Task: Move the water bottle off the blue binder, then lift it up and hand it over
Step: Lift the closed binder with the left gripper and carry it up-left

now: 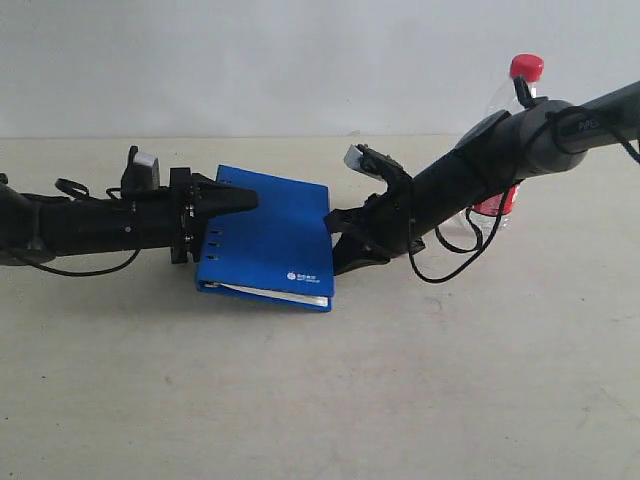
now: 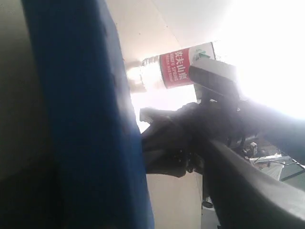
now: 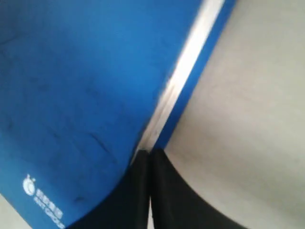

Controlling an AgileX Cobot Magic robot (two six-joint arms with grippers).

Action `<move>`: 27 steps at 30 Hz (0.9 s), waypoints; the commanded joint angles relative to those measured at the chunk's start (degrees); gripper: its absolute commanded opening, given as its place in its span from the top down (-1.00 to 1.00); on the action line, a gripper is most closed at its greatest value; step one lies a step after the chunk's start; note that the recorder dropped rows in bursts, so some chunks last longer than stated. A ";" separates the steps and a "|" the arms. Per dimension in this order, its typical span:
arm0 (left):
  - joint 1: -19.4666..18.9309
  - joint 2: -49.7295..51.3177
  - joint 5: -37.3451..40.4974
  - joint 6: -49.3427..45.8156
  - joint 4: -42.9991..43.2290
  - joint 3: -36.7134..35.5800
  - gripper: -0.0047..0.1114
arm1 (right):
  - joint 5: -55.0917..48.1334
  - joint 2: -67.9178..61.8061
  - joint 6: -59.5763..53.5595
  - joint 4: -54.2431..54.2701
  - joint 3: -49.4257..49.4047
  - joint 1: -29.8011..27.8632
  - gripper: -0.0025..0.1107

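Pale desk, plain wall. At centre lies the blue binder; the water bottle stands upright on the desk at its 2 o'clock, off the cover. The right hand, fingers pressed together, touches the 3 o'clock page edge; the left hand overlaps the 9 o'clock spine, grip indeterminable. Recommended: clamp both edges, lift level.

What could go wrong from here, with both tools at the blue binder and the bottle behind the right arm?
1. The water bottle stands just behind the right arm; a swing of that arm may knock it over.
2. The right tool meets the blue binder at its page edge with fingers together, so it may push the binder instead of gripping it.
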State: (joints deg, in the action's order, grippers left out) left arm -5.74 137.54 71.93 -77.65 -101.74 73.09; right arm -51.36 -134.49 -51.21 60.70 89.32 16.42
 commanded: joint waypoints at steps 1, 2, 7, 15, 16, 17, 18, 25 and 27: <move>2.30 0.78 -1.97 0.10 1.79 -0.23 -0.20 | -0.92 -0.86 -3.76 0.99 -0.62 0.08 0.96; 2.43 0.78 -1.97 0.10 1.79 -0.23 -0.16 | -0.92 -0.75 -3.88 1.25 -0.62 0.08 0.96; 1.57 0.78 -1.97 0.10 1.79 -0.23 0.58 | -1.00 1.40 -4.14 1.53 -0.62 0.08 0.96; -2.27 0.38 -1.97 -0.05 2.08 -0.23 0.84 | -3.57 7.09 -3.98 -0.05 -0.62 0.08 0.96; -2.67 0.11 -1.97 -0.05 2.52 -0.23 0.84 | -3.60 7.75 -2.97 -0.88 -0.62 0.08 0.96; -2.98 -0.38 -1.97 -0.15 2.65 -0.38 0.84 | -3.30 8.55 -1.46 -2.06 -0.62 0.08 0.96; -3.08 -0.79 -1.97 -0.32 2.65 -0.49 0.84 | -3.01 9.11 0.22 -3.48 -0.62 0.08 0.96; -2.55 -10.86 -4.72 -9.06 1.79 -6.61 0.84 | -1.99 14.54 4.40 -13.47 -0.62 0.08 0.96; -2.17 -15.25 -10.57 -12.08 1.79 -9.34 0.84 | -1.99 16.22 3.41 -13.77 -0.62 0.08 0.96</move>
State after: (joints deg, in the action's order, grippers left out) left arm -8.64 128.69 65.86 -85.23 -99.49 66.81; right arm -53.24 -121.14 -47.12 48.69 88.77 16.54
